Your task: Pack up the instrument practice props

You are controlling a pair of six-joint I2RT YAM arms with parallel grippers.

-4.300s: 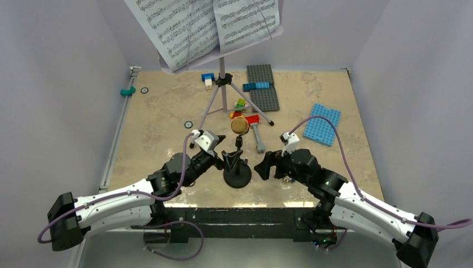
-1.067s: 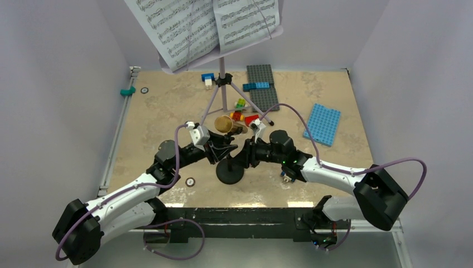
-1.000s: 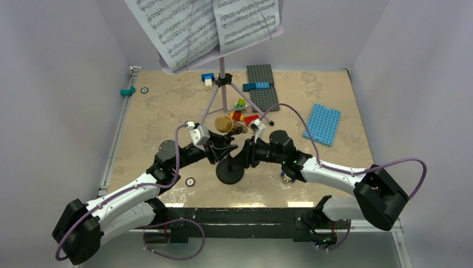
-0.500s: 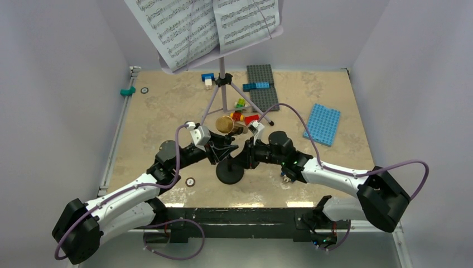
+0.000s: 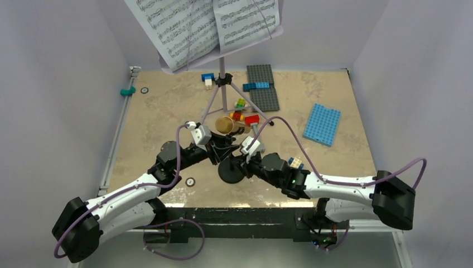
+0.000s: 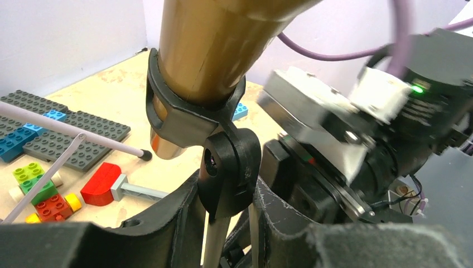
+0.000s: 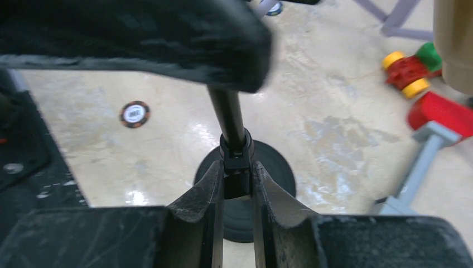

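Observation:
The black mic stand's round base (image 5: 230,173) rests on the table near the front. Its clip (image 6: 184,114) carries the gold-brown microphone (image 5: 225,124), tilted back. My left gripper (image 6: 226,206) is shut on the joint under the clip (image 6: 230,164). My right gripper (image 7: 238,184) is shut on the stand's pole (image 7: 228,120) just above the base (image 7: 276,164); from above it (image 5: 241,160) sits right of the pole. Behind stands the lilac music stand (image 5: 223,84) with white sheet-music pages (image 5: 195,25) on top.
A red-headed grey hammer (image 5: 255,127) and coloured bricks (image 5: 240,104) lie just behind the microphone. Grey baseplates (image 5: 262,86) and a blue baseplate (image 5: 322,124) lie at the back right. A small disc (image 5: 190,181) lies left of the base. A tripod leg (image 6: 67,131) runs nearby.
My right arm has swung to the left, and its jaws have closed on the pole above the base. The left gripper has closed on the clip joint.

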